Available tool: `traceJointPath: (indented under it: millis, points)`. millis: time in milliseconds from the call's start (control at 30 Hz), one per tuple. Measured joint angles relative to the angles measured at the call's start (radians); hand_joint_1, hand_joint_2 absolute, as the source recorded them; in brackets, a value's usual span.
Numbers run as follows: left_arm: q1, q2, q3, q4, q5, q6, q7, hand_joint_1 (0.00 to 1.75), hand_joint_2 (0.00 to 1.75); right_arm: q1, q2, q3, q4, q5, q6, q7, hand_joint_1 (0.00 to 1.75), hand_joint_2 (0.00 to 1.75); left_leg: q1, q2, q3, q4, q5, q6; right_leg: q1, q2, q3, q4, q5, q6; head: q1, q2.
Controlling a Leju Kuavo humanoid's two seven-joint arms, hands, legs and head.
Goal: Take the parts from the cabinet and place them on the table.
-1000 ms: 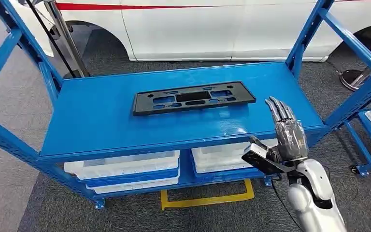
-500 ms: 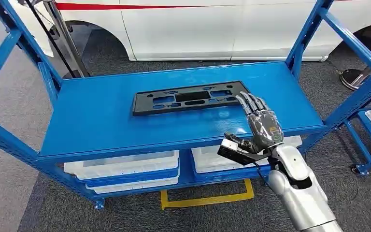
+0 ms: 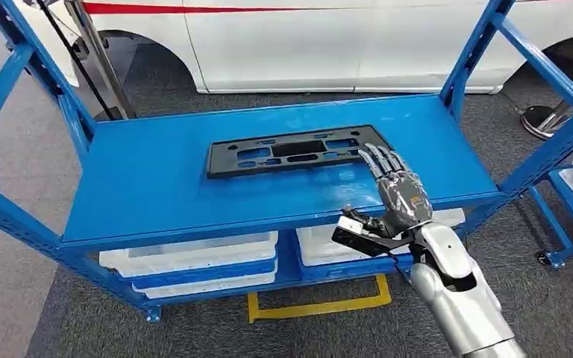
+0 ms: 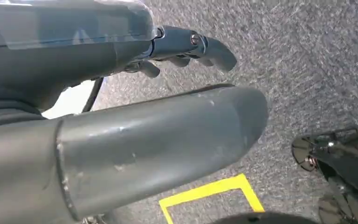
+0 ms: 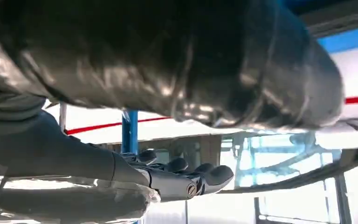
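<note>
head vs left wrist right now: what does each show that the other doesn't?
Head view alone: the black part lying flat on the blue shelf, the right hand held above the shelf's front edge with fingers extended toward the part's right end, white bins below, a white car behind. Left wrist view alone: the left hand, holding nothing. Both: grey carpet and yellow floor tape.

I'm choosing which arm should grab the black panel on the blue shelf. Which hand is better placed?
The right hand. It is raised over the shelf, open, its fingertips at the black panel's near right corner. The left hand hangs low over the carpet, empty, away from the shelf.
</note>
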Motion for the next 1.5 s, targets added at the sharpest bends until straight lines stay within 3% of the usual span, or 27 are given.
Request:
traceJointPath:
  millis: [67, 100, 133, 200, 233, 367, 433, 533, 567, 600, 633, 700, 733, 767, 867, 900, 933, 1033, 1067, 1100, 1133, 1200, 1233, 1267, 1367, 1433, 1500]
  points:
    - [0.000, 0.000, 0.000, 0.002, -0.002, -0.001, 0.002, 0.00, 0.00, 0.006, 0.000, 0.000, 0.007, -0.002, 0.000, 0.000, 0.00, 0.00, 0.001, 0.001, 0.001, 0.001, -0.003, -0.001, -0.010, -0.001, -0.066, 0.102, -0.016, 0.008, 0.000, 0.000]
    - [0.001, 0.000, 0.000, 0.002, -0.003, -0.002, 0.002, 0.00, 0.00, 0.008, 0.000, 0.000, 0.011, -0.005, 0.000, 0.000, 0.00, 0.00, 0.003, 0.001, 0.003, 0.003, -0.007, -0.005, -0.016, -0.003, -0.074, 0.096, 0.010, 0.012, 0.000, 0.000]
    - [0.001, 0.000, 0.000, 0.002, -0.004, -0.002, 0.003, 0.00, 0.00, 0.007, 0.000, 0.000, 0.012, -0.005, 0.000, 0.000, 0.00, 0.00, 0.008, 0.001, 0.007, 0.006, -0.013, -0.012, -0.021, -0.007, -0.059, 0.044, 0.057, 0.016, 0.000, 0.000]
    - [0.001, 0.000, 0.000, 0.002, -0.005, -0.002, 0.003, 0.00, 0.00, 0.006, 0.000, 0.000, 0.013, -0.006, 0.000, 0.000, 0.00, 0.00, 0.016, 0.001, 0.016, 0.021, -0.031, -0.029, -0.029, -0.017, 0.010, -0.119, 0.161, 0.025, 0.000, 0.000]
    - [0.002, 0.001, 0.000, 0.002, -0.005, -0.002, 0.003, 0.00, 0.00, 0.005, 0.000, 0.001, 0.015, -0.008, 0.001, 0.000, 0.00, 0.00, 0.013, 0.000, 0.011, 0.024, -0.040, -0.040, -0.020, -0.019, 0.020, -0.131, 0.135, 0.028, 0.000, 0.000]
    - [-0.002, 0.000, 0.000, 0.003, -0.005, -0.004, 0.004, 0.00, 0.00, 0.005, 0.000, 0.003, 0.017, -0.008, 0.000, 0.000, 0.00, 0.00, 0.011, 0.004, 0.012, 0.024, -0.043, -0.058, -0.012, -0.011, 0.016, -0.142, 0.119, -0.012, 0.001, 0.000]
    - [-0.002, 0.000, 0.000, 0.003, -0.005, -0.004, 0.004, 0.00, 0.00, 0.003, 0.000, 0.003, 0.016, -0.008, 0.000, 0.000, 0.00, 0.00, 0.015, 0.003, 0.008, 0.055, -0.070, -0.066, -0.015, -0.010, 0.033, -0.153, 0.116, -0.031, 0.000, 0.000]
    - [-0.003, 0.000, 0.000, 0.003, -0.006, -0.004, 0.004, 0.00, 0.00, 0.002, 0.000, 0.007, 0.018, -0.008, 0.000, -0.001, 0.00, 0.00, 0.010, 0.003, -0.125, 0.287, -0.158, -0.062, -0.006, -0.011, 0.040, -0.153, 0.108, -0.045, 0.000, 0.000]
    - [-0.001, 0.000, 0.000, 0.003, -0.006, -0.004, 0.005, 0.00, 0.00, 0.003, 0.001, 0.007, 0.020, -0.008, 0.001, -0.001, 0.00, 0.00, 0.009, 0.003, -0.165, 0.343, -0.165, -0.060, -0.001, -0.011, 0.042, -0.153, 0.105, -0.049, 0.000, 0.000]
    - [0.001, 0.000, 0.000, 0.003, -0.006, -0.004, 0.005, 0.00, 0.00, 0.004, 0.002, 0.008, 0.022, -0.008, 0.001, -0.001, 0.00, 0.00, 0.006, 0.002, -0.184, 0.353, -0.142, -0.055, 0.003, -0.009, 0.047, -0.153, 0.102, -0.052, 0.000, 0.000]
    - [0.002, 0.000, 0.000, 0.003, -0.006, -0.004, 0.005, 0.00, 0.00, 0.004, 0.003, 0.008, 0.022, -0.008, 0.001, -0.001, 0.00, 0.00, 0.003, 0.002, -0.179, 0.318, -0.103, -0.048, 0.006, -0.006, 0.053, -0.153, 0.098, -0.053, 0.000, 0.000]
    - [0.002, 0.000, 0.000, 0.003, -0.006, -0.004, 0.005, 0.00, 0.00, 0.002, 0.004, 0.008, 0.022, -0.008, 0.001, -0.001, 0.00, 0.00, -0.007, -0.001, -0.125, 0.162, 0.010, -0.027, 0.012, -0.003, 0.072, -0.153, 0.087, -0.053, 0.000, 0.000]
    - [0.002, 0.000, 0.000, 0.003, -0.006, -0.004, 0.005, 0.00, 0.00, 0.002, 0.006, 0.008, 0.023, -0.008, 0.001, -0.001, 0.00, 0.00, -0.014, -0.006, -0.102, 0.092, 0.038, -0.010, 0.012, -0.003, 0.077, -0.154, 0.081, -0.052, 0.000, 0.000]
    - [0.001, 0.003, 0.000, 0.003, -0.006, -0.004, 0.005, 0.00, 0.00, 0.000, 0.006, 0.009, 0.024, -0.008, 0.001, -0.001, 0.00, 0.00, -0.016, -0.007, -0.093, 0.087, 0.030, -0.005, 0.019, -0.002, 0.077, -0.152, 0.079, -0.046, 0.001, 0.000]
    - [-0.001, 0.002, 0.000, 0.004, -0.006, -0.003, 0.006, 0.00, 0.00, 0.000, 0.006, 0.016, 0.026, -0.008, 0.002, -0.001, 0.00, 0.00, -0.020, -0.007, -0.084, 0.059, 0.017, -0.005, 0.011, -0.002, 0.073, -0.162, 0.082, -0.032, 0.000, 0.000]
    - [-0.001, 0.001, 0.000, 0.004, -0.006, -0.003, 0.006, 0.00, 0.00, -0.002, 0.006, 0.016, 0.026, -0.008, 0.002, -0.001, 0.00, 0.00, -0.011, -0.007, -0.073, 0.039, 0.021, -0.004, 0.019, -0.002, 0.080, -0.166, 0.080, -0.024, 0.000, 0.000]
    - [0.001, 0.000, 0.000, 0.004, -0.006, -0.003, 0.006, 0.00, 0.00, -0.002, 0.006, 0.016, 0.026, -0.008, 0.002, -0.001, 0.00, 0.00, -0.008, -0.004, -0.060, 0.025, 0.026, -0.005, 0.013, -0.003, 0.079, -0.152, 0.069, -0.020, 0.001, 0.000]
    - [-0.001, 0.000, 0.000, 0.004, -0.007, -0.003, 0.006, 0.00, 0.00, -0.004, 0.007, 0.016, 0.031, -0.008, 0.002, -0.003, 0.00, 0.00, -0.007, -0.003, -0.051, 0.021, 0.022, 0.004, 0.004, -0.006, -0.029, 0.044, -0.018, -0.008, 0.002, 0.000]
    - [-0.002, 0.000, 0.000, 0.004, -0.007, -0.003, 0.006, 0.00, 0.00, 0.000, 0.007, 0.016, 0.034, -0.008, 0.003, -0.003, 0.00, 0.00, -0.007, -0.003, -0.049, 0.021, 0.019, 0.004, 0.002, -0.006, -0.068, 0.103, -0.030, -0.004, 0.002, 0.000]
    - [-0.002, 0.000, 0.000, 0.004, -0.008, -0.003, 0.006, 0.00, 0.00, 0.002, 0.007, 0.017, 0.037, -0.008, 0.003, -0.003, 0.00, 0.00, -0.007, -0.004, -0.046, 0.022, 0.016, 0.003, -0.001, -0.006, -0.091, 0.125, -0.019, -0.001, 0.002, 0.000]
    - [-0.001, 0.000, 0.000, 0.004, -0.008, -0.003, 0.006, 0.00, 0.00, 0.002, 0.007, 0.017, 0.039, -0.008, 0.003, -0.004, 0.00, 0.00, -0.007, -0.005, -0.040, 0.023, 0.011, 0.002, -0.004, -0.008, -0.088, 0.097, 0.018, 0.002, 0.002, 0.000]
    - [0.000, 0.000, 0.000, 0.004, -0.008, -0.003, 0.006, 0.00, 0.00, 0.000, 0.007, 0.018, 0.039, -0.008, 0.003, -0.005, 0.00, 0.00, -0.006, -0.005, -0.027, 0.029, -0.003, -0.004, -0.010, -0.011, -0.025, -0.061, 0.130, 0.002, 0.002, 0.000]
    - [0.000, -0.001, 0.000, 0.004, -0.008, -0.004, 0.006, 0.00, 0.00, 0.000, 0.007, 0.018, 0.039, -0.008, 0.003, -0.005, 0.00, 0.00, -0.007, -0.005, -0.023, 0.033, -0.011, -0.009, -0.010, -0.016, 0.003, -0.137, 0.158, -0.002, 0.002, 0.000]
    - [-0.001, -0.001, 0.000, 0.004, -0.009, -0.004, 0.006, 0.00, 0.00, -0.002, 0.008, 0.020, 0.041, -0.008, 0.005, -0.005, 0.00, 0.00, -0.013, -0.006, -0.027, 0.038, -0.016, -0.017, 0.000, -0.016, 0.013, -0.143, 0.141, -0.004, 0.002, 0.000]
    - [-0.004, -0.002, 0.000, 0.004, -0.014, -0.004, 0.004, 0.00, 0.00, -0.008, 0.016, 0.029, 0.047, -0.010, 0.008, -0.006, 0.00, 0.00, -0.010, -0.004, -0.026, 0.034, -0.020, -0.033, 0.004, -0.011, 0.014, -0.153, 0.128, -0.021, 0.002, 0.000]
    - [-0.004, 0.000, 0.000, 0.004, -0.015, -0.004, 0.003, 0.00, 0.00, -0.015, 0.026, 0.032, 0.050, -0.009, 0.011, -0.006, 0.00, 0.00, -0.007, -0.003, -0.024, 0.044, -0.035, -0.045, -0.007, -0.010, 0.029, -0.168, 0.131, -0.035, 0.001, 0.000]
    - [-0.004, -0.002, 0.000, 0.005, -0.016, -0.004, 0.002, 0.00, 0.00, -0.025, 0.038, 0.039, 0.054, -0.009, 0.015, -0.006, 0.00, 0.00, -0.007, -0.004, -0.080, 0.159, -0.094, -0.050, -0.007, -0.010, 0.038, -0.172, 0.126, -0.047, 0.000, 0.000]
